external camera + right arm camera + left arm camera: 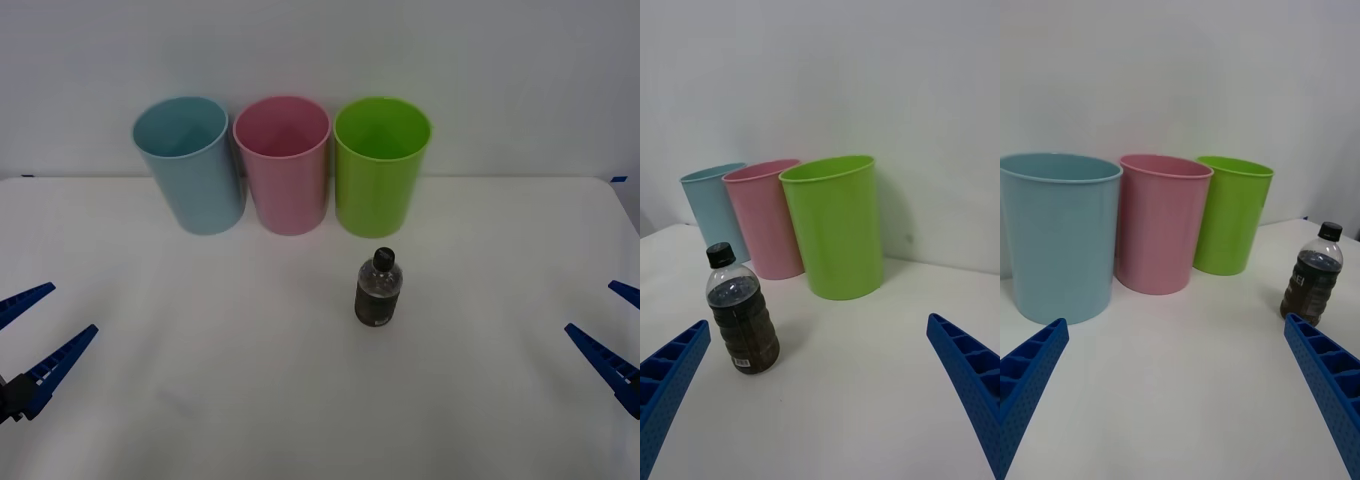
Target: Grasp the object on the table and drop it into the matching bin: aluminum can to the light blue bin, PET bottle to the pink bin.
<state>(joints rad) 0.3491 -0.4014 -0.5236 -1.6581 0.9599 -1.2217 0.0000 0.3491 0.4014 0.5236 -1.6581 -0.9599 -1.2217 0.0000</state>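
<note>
The white tabletop (300,400) carries everything, and both arms wait raised at its near corners. Beyond both sets of fingers, along the far edge, three tall bins stand in a row, close together: the light blue bin (190,165), the pink bin (284,165) in the middle, and a lime green bin (381,165).

The left gripper (35,335) and the right gripper (615,325) both have their fingers spread wide apart, holding nothing.

The PET bottle (379,290) stands upright on its own, ahead of both pairs of fingers and well apart from them, nearer the right gripper's side and just in front of the lime green bin. From the right wrist it sits ahead of the fingers, toward one of them rather than centred in the gap.

It looks mostly full of dark liquid, so likely fairly weighty for its size, with smooth thin walls that may slip or dent. The label band (745,330) around the straight body seems the safest place to close on; the black cap (720,255) is too narrow.
</note>
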